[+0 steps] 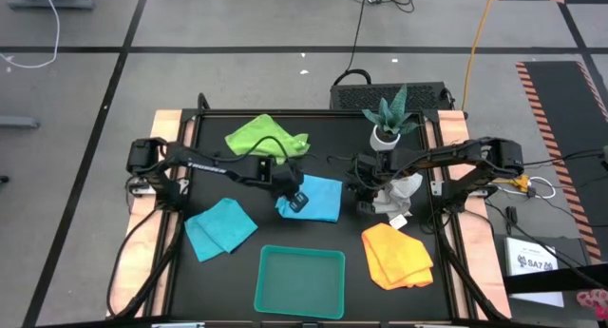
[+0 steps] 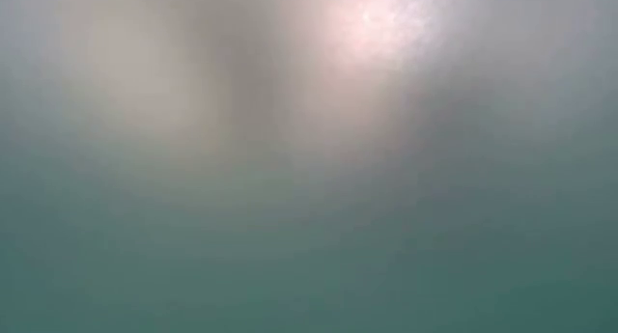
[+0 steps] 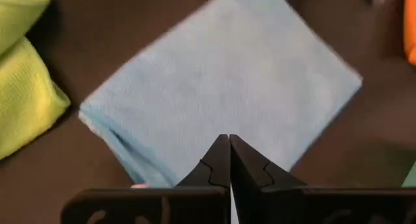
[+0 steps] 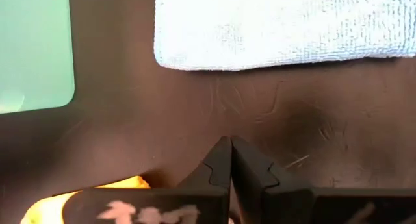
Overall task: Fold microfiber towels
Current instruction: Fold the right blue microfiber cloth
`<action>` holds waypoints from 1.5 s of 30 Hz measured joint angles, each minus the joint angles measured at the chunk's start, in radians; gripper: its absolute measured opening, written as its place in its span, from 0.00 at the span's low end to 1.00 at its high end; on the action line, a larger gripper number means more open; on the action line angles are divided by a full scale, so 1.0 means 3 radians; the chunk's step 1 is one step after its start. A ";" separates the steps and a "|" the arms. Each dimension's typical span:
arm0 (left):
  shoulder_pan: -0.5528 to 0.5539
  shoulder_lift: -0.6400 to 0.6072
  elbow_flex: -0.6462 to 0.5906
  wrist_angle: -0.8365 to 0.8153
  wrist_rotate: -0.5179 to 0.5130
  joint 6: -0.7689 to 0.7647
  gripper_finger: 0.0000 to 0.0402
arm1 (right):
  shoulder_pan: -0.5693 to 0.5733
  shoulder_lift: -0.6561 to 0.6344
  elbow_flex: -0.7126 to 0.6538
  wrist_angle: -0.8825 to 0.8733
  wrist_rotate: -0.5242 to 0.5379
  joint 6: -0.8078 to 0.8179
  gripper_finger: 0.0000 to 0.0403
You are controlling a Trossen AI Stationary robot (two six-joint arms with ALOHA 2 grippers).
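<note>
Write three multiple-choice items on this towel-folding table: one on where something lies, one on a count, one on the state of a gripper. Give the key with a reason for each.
1. Where does the teal tray sit?
A. At the table's near edge, between a turquoise towel and the yellow-orange towel
B. Beside the potted plant at the far edge
C. Under the lime green towel

2. How many turquoise towels lie on the table?
A. One
B. Two
C. Four

3. How does the left gripper stand?
A. Wide open
B. Shut on the tray
C. Shut, holding nothing, over the second turquoise towel

Key:
1 A: the high view shows the tray at the bottom centre with a towel on either side.
2 B: one lies at the left, one under the left gripper.
3 C: the left wrist view shows the fingertips together with nothing between them.
</note>
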 joint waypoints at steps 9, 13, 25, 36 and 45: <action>0.0118 0.0105 -0.0002 -0.1166 -0.0724 0.0170 0.00 | 0.0000 0.0000 0.0000 0.0036 0.0001 0.0001 0.00; 0.0250 0.0136 -0.0057 -0.1085 -0.0418 0.0211 0.00 | 0.0000 0.0000 0.0000 0.0082 0.0001 0.0001 0.00; 0.0240 0.0131 -0.0363 -0.0647 -0.0192 -0.0014 0.00 | 0.0000 0.0000 0.0000 0.0092 -0.0010 -0.0013 0.00; 0.0038 0.0152 -0.0484 -0.0118 -0.0124 -0.0427 0.00 | 0.0000 0.0000 0.0000 0.0091 -0.0011 -0.0025 0.00; -0.0127 0.0298 -0.0471 0.0042 0.0012 -0.0728 0.00 | 0.0000 0.0000 -0.0001 0.0066 -0.0013 -0.0026 0.00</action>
